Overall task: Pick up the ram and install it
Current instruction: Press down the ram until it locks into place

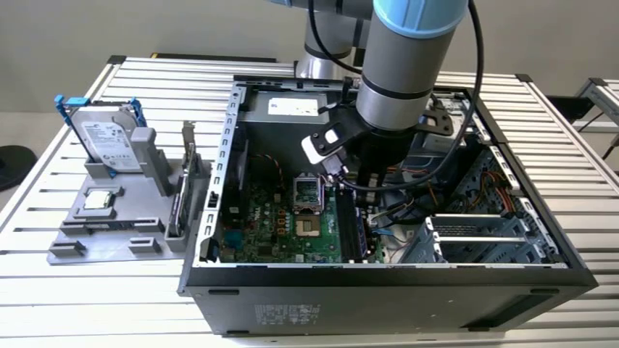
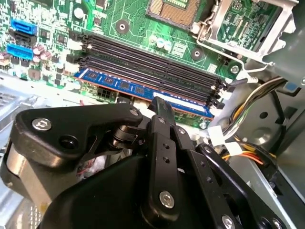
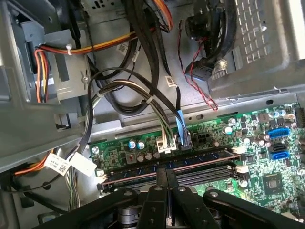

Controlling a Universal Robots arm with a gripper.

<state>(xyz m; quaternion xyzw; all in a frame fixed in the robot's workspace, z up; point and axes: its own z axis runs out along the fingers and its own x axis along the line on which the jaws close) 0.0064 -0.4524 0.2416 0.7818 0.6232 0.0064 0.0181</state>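
Note:
The ram (image 2: 123, 86) is a long dark stick with bluish marks, standing on edge in the motherboard slot nearest the case's cables. It also runs along the row of black slots (image 3: 200, 159) in the first wrist view. My gripper (image 2: 161, 104) is down inside the open computer case (image 1: 208, 239), its black fingers (image 3: 159, 191) close together astride the stick's upper edge near its middle. In the exterior view the gripper (image 1: 360, 190) hangs over the slots beside the empty processor socket (image 1: 306, 192). The fingers hide the ram's middle.
Bundles of cables (image 3: 143, 90) and a metal drive cage (image 1: 474, 232) crowd the side of the slots. Outside the case, at the exterior view's left, a grey holder (image 1: 106, 239) carries a hard drive with blue rails (image 1: 106, 138), a small chip (image 1: 100, 201) and an upright card (image 1: 188, 181).

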